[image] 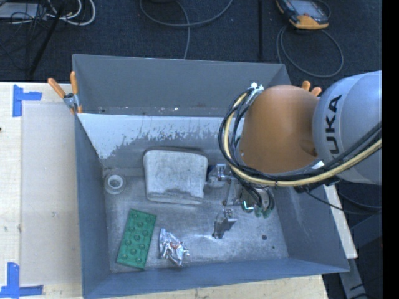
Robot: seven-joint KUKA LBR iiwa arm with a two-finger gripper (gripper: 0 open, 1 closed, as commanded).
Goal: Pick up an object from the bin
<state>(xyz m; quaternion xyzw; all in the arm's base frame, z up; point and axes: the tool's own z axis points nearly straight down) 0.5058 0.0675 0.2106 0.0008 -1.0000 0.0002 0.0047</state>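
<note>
Silver-grey arm (355, 123), black lettering; rounded orange wrist cover (277, 129) above metal gripper (221, 226), ringed by black, yellow and white cables (227, 136); green wiring (259, 209) beside it.

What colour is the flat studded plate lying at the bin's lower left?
Green; the studded plate shows best in the camera view.

black letters "uka" on grey arm housing (355, 126) (set sideways); nothing else legible.
</note>
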